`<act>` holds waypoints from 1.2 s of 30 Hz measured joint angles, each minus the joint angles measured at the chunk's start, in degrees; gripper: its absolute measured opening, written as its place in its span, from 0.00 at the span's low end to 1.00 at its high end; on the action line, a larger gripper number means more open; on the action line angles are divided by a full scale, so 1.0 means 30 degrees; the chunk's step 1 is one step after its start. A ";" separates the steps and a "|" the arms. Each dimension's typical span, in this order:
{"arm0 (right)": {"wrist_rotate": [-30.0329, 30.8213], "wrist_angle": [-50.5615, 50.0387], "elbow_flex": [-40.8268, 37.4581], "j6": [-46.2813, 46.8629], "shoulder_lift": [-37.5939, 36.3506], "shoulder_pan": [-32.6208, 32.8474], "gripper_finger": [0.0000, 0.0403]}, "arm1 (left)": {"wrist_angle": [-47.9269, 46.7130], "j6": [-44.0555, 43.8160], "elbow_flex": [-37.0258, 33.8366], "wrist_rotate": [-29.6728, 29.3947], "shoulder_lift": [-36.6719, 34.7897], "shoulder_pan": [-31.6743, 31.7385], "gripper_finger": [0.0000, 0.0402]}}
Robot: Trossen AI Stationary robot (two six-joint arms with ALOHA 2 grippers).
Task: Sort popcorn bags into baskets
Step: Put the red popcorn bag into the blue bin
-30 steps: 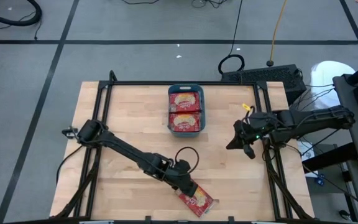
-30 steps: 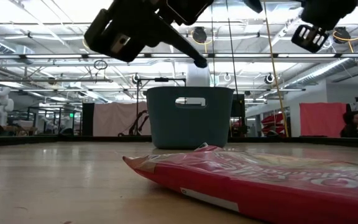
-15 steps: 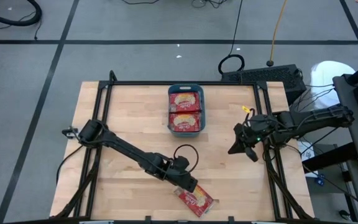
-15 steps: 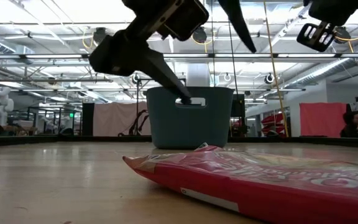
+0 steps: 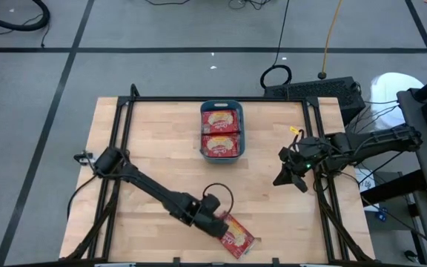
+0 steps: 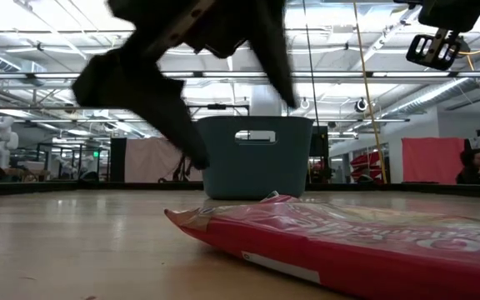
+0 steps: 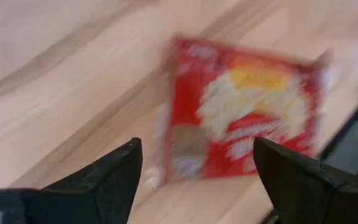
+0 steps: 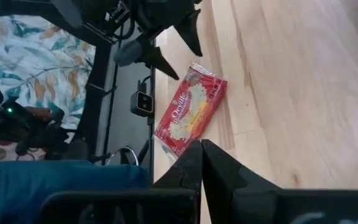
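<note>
Left gripper [image 5: 215, 222] low over the near edge of the table, fingers [image 7: 110, 171] spread wide, nothing between them, one finger just left of the loose popcorn bag [image 5: 233, 236] and the other over it as seen from the wrist. Bag flat on the wood, picture side up, lying askew at the near edge, one corner close to the table frame.

Best done, by judgement: straddle the bag across its short width, not along its length, so both pads meet the sealed edges. Lower until the tips almost brush the wood, then pinch; a flat packet gives little to bite on, so a slight tilt of the wrist to get one finger under an edge probably helps. Avoid pushing toward the near edge, or the bag may slide off the table. Lift clear before carrying.

Teal basket [image 5: 204, 108] well apart, at the far middle of the table, two bags [image 5: 221, 132] already lying face up inside, filling most of its floor; drop from just above the rim.

Right gripper [image 5: 291, 172] pinched closed, empty, waiting above the right side of the table.
</note>
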 joint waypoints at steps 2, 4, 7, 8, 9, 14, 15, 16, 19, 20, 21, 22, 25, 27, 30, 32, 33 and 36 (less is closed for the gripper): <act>-0.0014 0.0026 0.0003 0.0166 -0.0006 0.0000 0.00 | -0.0368 0.0573 -0.0022 -0.0094 0.0098 -0.0269 0.74; 0.0005 0.0044 -0.0002 0.0173 0.0001 0.0007 0.00 | -0.0061 0.1177 0.0036 -0.0447 0.0350 -0.0512 0.72; 0.0051 0.0073 0.0003 0.0165 -0.0006 0.0000 0.00 | -0.0244 0.2271 -0.0034 -0.0667 0.0571 -0.0760 0.70; 0.0053 0.0082 0.0003 0.0151 -0.0004 0.0000 0.00 | 0.0059 0.2530 0.0029 -0.0790 0.0669 -0.0783 0.70; 0.0060 0.0114 0.0003 0.0098 0.0001 0.0000 0.00 | 0.0071 0.2940 0.0029 -0.0884 0.0728 -0.0843 0.71; 0.0073 0.0138 0.0003 0.0120 0.0001 0.0000 0.00 | 0.1883 0.6545 0.0029 -0.2092 0.0839 -0.1008 0.79; 0.0073 0.0138 0.0003 0.0220 -0.0006 0.0000 0.00 | 0.1837 0.6677 0.0029 -0.2185 0.0851 -0.1000 0.81; 0.0073 0.0138 0.0003 0.0329 -0.0004 0.0000 0.00 | 0.1745 0.6685 0.0022 -0.2193 0.0952 -0.0986 0.82; 0.0080 0.0145 0.0003 0.0516 0.0000 0.0000 0.00 | 0.1762 0.6664 -0.0017 -0.2190 0.1622 -0.0911 0.85; 0.0086 0.0140 0.0003 0.0562 0.0001 0.0000 0.00 | 0.1829 0.6667 -0.0024 -0.2131 0.1892 -0.0883 0.85; 0.0084 0.0148 0.0003 0.0683 -0.0005 0.0000 0.00 | 0.2307 0.6679 -0.0022 -0.2025 0.2108 -0.0839 0.85; 0.0086 0.0160 0.0003 0.0801 -0.0001 0.0000 0.00 | 0.2719 0.6777 -0.0021 -0.1945 0.2253 -0.0829 0.85; 0.0080 0.0175 0.0003 0.1037 -0.0006 0.0000 0.00 | 0.3560 0.7114 0.0043 -0.1723 0.2764 -0.0770 0.80; 0.0073 0.0140 0.0003 0.1077 0.0001 0.0000 0.00 | 0.3544 0.6952 0.0080 -0.1637 0.2845 -0.0652 0.75; 0.0080 0.0146 0.0003 0.0945 0.0001 0.0000 0.00 | 0.3142 0.7192 0.0080 -0.1573 0.2852 -0.0411 0.61; 0.0098 0.0146 0.0003 0.0770 0.0001 0.0000 0.00 | 0.2959 0.7475 0.0073 -0.1464 0.2875 -0.0126 0.49; 0.0100 0.0146 0.0003 0.0607 0.0007 0.0000 0.00 | 0.3001 0.7664 0.0073 -0.1328 0.2892 0.0047 0.41; 0.0131 0.0146 0.0003 0.0402 0.0008 0.0000 0.00 | 0.3216 0.8011 0.0060 -0.0678 0.2896 0.0681 0.18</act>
